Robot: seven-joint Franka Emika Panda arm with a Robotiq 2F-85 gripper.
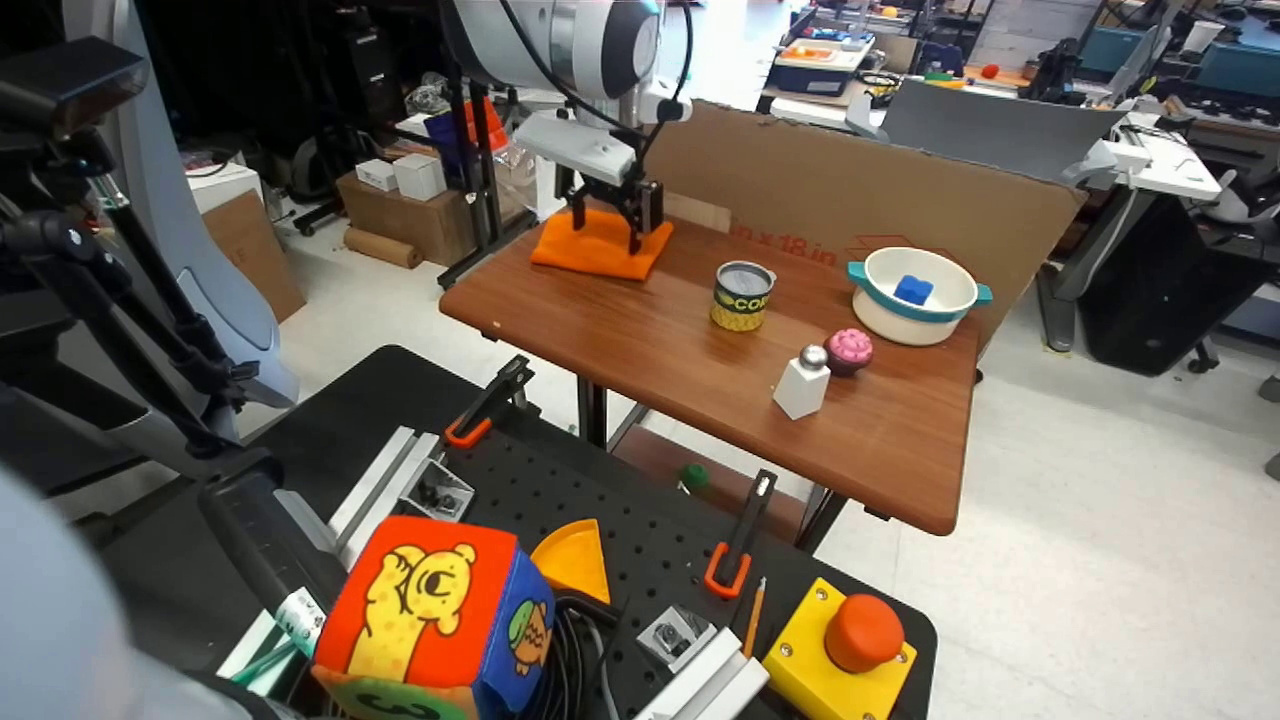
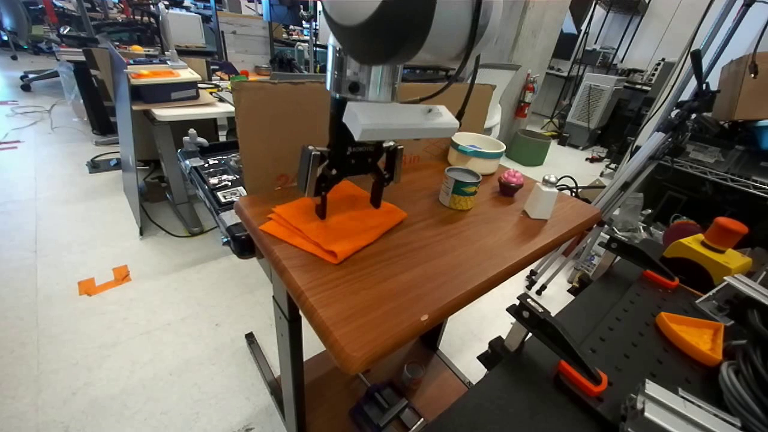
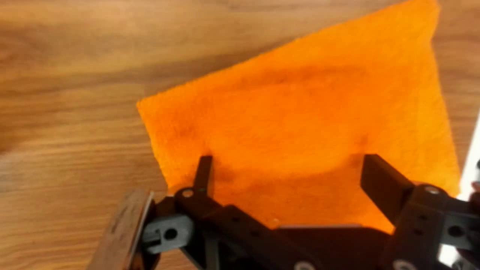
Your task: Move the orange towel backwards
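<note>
The orange towel (image 1: 585, 258) lies folded and flat at one end of the brown table. It also shows in an exterior view (image 2: 351, 237), where its stacked folded layers are visible. In the wrist view the towel (image 3: 285, 116) fills most of the middle. My gripper (image 1: 607, 231) points down over the towel with its fingers spread wide. Its two fingertips (image 2: 348, 209) are at the towel's top surface. In the wrist view the gripper (image 3: 287, 156) has only towel surface between its fingers and pinches nothing. Whether the tips press on the cloth I cannot tell exactly.
On the table (image 1: 640, 330) stand a corn can (image 1: 742, 296), a white shaker (image 1: 803, 383), a pink-topped cupcake (image 1: 849, 351) and a white-and-blue bowl (image 1: 915, 325) holding a blue piece (image 1: 913, 290). A cardboard panel (image 1: 850, 200) stands along the table's far edge.
</note>
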